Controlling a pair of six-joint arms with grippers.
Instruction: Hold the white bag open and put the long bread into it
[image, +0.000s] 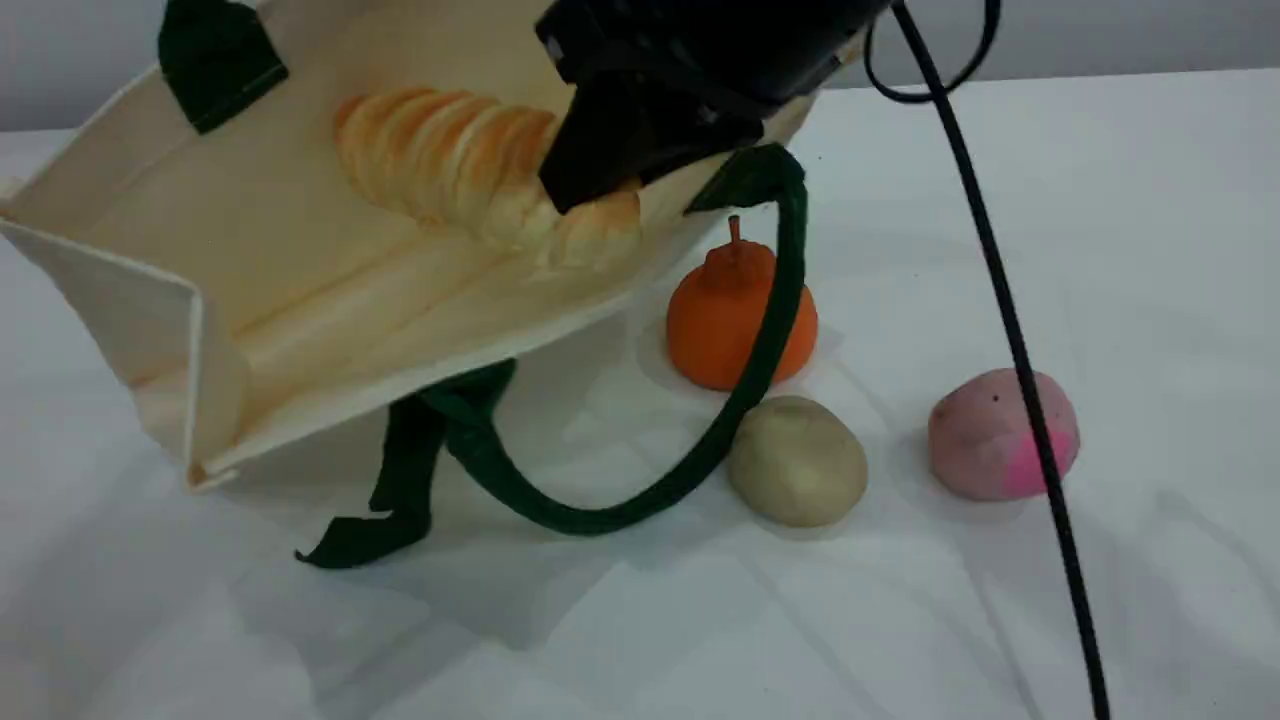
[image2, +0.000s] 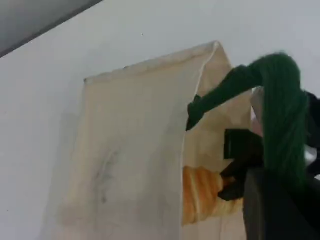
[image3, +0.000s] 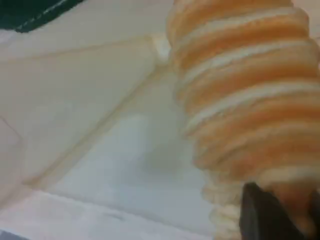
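Note:
The white bag (image: 300, 270) hangs tilted with its mouth open toward the camera, one bottom corner near the table. Inside it lies the long bread (image: 450, 160), golden and ridged, with my right gripper (image: 590, 190) shut on its right end. The right wrist view shows the long bread (image3: 240, 100) close up above the bag's inner wall, a dark fingertip (image3: 265, 215) on its near end. In the left wrist view my left gripper (image2: 280, 210) is shut on the bag's green handle (image2: 282, 115), which drapes over it. The other green handle (image: 720, 430) loops down onto the table.
An orange fruit with a stem (image: 735, 320) stands just right of the bag, behind the hanging handle. A beige potato-like lump (image: 797, 460) and a pink lump (image: 1000, 435) lie further right. A black cable (image: 1010, 330) runs down across the right side.

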